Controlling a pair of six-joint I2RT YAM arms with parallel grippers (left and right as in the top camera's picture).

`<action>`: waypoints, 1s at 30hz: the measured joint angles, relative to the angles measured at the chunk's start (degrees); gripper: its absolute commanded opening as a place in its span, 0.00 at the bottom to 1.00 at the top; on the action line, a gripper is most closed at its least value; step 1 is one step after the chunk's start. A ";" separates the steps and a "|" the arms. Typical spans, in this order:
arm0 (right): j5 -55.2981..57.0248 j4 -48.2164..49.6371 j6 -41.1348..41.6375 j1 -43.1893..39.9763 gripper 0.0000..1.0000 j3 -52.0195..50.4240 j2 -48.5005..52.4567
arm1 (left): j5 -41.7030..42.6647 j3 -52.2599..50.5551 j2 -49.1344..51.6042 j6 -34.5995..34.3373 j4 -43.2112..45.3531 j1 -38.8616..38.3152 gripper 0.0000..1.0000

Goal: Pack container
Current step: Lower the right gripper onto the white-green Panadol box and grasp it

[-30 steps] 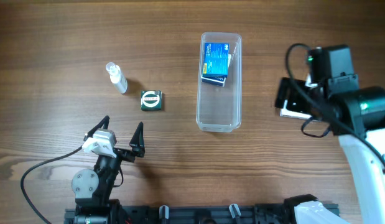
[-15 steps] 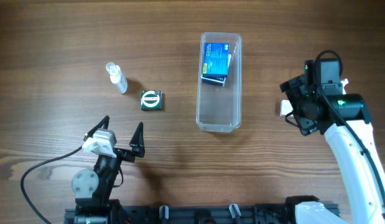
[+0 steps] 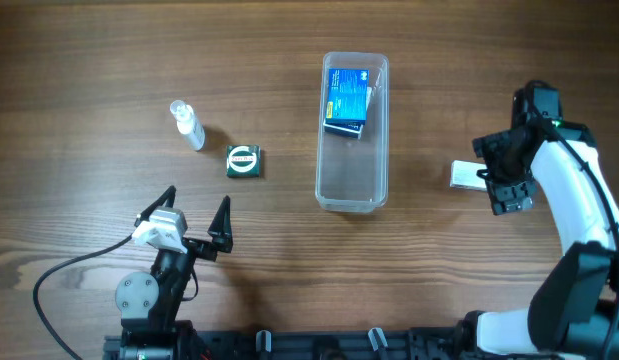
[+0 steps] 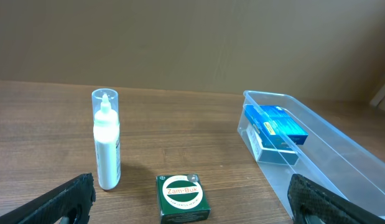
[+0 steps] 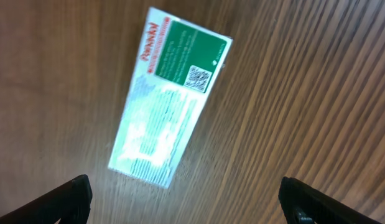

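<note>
At the far left a small clear spray bottle (image 3: 187,124) stands upright, with a green Zam-Buk box (image 3: 244,161) just beside it, on the side towards the robot. Nearer the front edge, the jaws of the left arm (image 3: 154,270) are spread wide and hold nothing, pointing at those two from a little way off.

In the middle of the surface (image 3: 89,60) lies the container (image 3: 352,185), its long axis running away from the robot. A blue carton (image 3: 346,100) sits in its far end, and the near end looks bare.

To the right, well apart from the container, a flat white-and-green carton (image 5: 170,99) lies on the wood. The right arm (image 3: 574,195) is clearly the nearer one: its jaws hang wide open above the carton, gripping nothing. From the wrist view the carton's long axis runs aslant to the line between the fingertips, so I'd say the wrist needs a slight turn to close squarely across the narrow width. The container then lies to that arm's left.
</note>
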 measured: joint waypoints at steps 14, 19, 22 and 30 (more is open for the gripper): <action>-0.85 3.85 3.23 -2.32 0.96 0.00 9.68 | 0.02 0.00 0.00 0.00 0.00 0.00 1.00; -0.83 4.20 4.33 -2.34 0.96 0.00 10.23 | 0.02 0.00 0.00 0.00 0.00 0.00 1.00; -0.81 4.85 4.50 -2.34 0.96 0.00 10.36 | 0.00 0.00 0.00 0.00 0.00 0.00 1.00; -0.39 7.21 4.55 -2.60 0.96 0.00 10.99 | 0.00 0.00 0.00 0.00 0.00 0.00 1.00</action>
